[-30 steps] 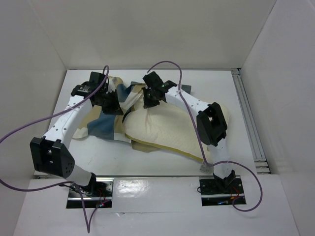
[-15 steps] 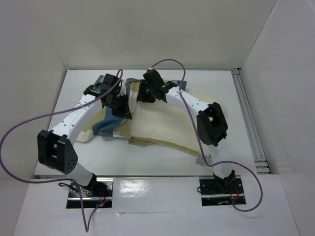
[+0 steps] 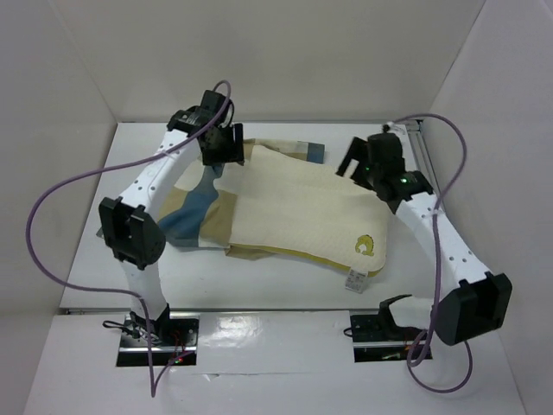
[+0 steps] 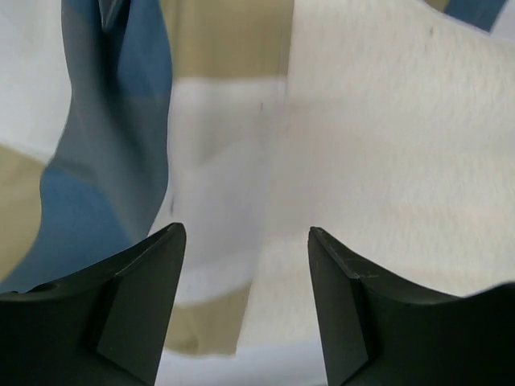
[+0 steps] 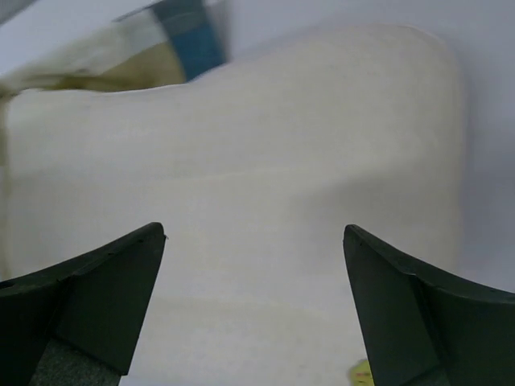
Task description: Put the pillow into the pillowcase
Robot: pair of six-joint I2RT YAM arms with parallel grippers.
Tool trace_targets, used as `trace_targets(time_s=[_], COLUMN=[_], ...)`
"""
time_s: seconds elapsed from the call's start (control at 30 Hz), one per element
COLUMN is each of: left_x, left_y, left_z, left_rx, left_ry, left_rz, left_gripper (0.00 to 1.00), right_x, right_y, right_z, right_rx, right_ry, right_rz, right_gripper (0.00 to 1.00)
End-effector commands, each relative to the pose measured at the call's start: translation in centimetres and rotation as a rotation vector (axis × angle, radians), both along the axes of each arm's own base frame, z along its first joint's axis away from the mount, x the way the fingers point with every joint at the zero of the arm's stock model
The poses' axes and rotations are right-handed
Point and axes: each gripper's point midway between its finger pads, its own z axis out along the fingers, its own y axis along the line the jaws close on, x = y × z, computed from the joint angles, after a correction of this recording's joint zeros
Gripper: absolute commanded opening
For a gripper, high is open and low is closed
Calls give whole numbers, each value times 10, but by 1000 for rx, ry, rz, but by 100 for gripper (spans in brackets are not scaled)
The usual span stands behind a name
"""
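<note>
Pillow (image 3: 302, 212) flat on top of pillowcase (image 3: 194, 212), not inside; long axis from far left to near right. Checked cloth bunched under and beside pillow's left end. Left gripper (image 4: 245, 241) above pillow's far-left corner, over the cloth-pillow edge, jaws parted, empty. Right gripper (image 5: 253, 233) above pillow's far-right end, jaws wide, empty. Likely left arm nearer the case.

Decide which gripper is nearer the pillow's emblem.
Right. The right gripper hangs over the pillow's far right edge, beyond the emblem; the left gripper, over its far left corner.
</note>
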Motion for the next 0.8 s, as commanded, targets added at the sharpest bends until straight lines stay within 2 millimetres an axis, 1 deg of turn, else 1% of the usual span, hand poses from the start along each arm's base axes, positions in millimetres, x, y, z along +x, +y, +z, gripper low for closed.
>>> trace_targets(time_s=[0.0,0.03,0.07,0.1,0.13,0.17,0.2,0.23,0.27,0.3,0.33,0.37,0.4,0.43,0.47,0.5,0.53,0.57,0.6,0.63,0.67,0.7,0.73,0.77], left_x=[36,46,53,61,65,67,72,73,78,78,84,85,87,89,90,92,92,91,92,90,91,90,89,90], left_y=[-5,-5,-5,-11,-9,-14,-8,-13,-14,-14,-14,-12,-13,-12,-13,-15,-15,-17,-21,-26,-30,-33,-43,-49], left_z=[-14,-37,-41,-37,-43,-57,-61,-65,-68,-81,-78,-82,-82,-84,-81,-81,-81,-81,-76,-77,-77,-78,-78,-72], left_rx=[140,174,208,216,231,260,298,296,298,312,321,336,334,348,343,334,334,328,304,287,274,260,219,190], left_ry=[-46,-11,-21,-51,-51,-39,-54,-50,-62,-40,-56,-54,-58,-60,-68,-71,-71,-65,-78,-68,-70,-62,-55,-70], left_rz=[80,106,128,142,160,155,179,177,183,179,179,185,186,181,183,170,170,151,146,117,95,72,34,4], left_gripper=[75,76,76,76,76,76,76,76,76,76,73,72,69,63,50,39,28,20,3,0,0,0,0,0], right_x=[-32,-39,-37,-40,-44,-43,-41,-41,-43,-43,-48,-48,-47,-50,-49,-49,-52,-52,-46,-44,-46,-36,-36,-31], right_y=[-57,-71,-74,-79,-81,-87,-90,-91,-93,-91,-91,-91,-91,-89,-89,-87,-84,-82,-79,-74,-60,-53,-47,-36], right_z=[-61,-72,-75,-81,-89,-91,-92,-92,-103,-106,-117,-121,-124,-130,-136,-138,-147,-152,-151,-153,-154,-145,-144,-128], right_rx=[-84,-64,-39,-31,-16,2,5,18,28,37,50,50,50,66,67,74,84,100,113,134,189,213,239,257], right_ry=[201,233,231,247,269,266,258,259,294,307,337,343,339,350,353,350,368,378,351,345,338,283,273,227], right_rz=[-104,-113,-118,-118,-111,-128,-118,-119,-98,-88,-88,-88,-88,-87,-87,-79,-70,-68,-53,-32,25,74,103,152], right_gripper=[99,99,99,99,99,99,99,99,99,99,99,99,99,99,99,99,99,94,88,70,51,32,15,2])
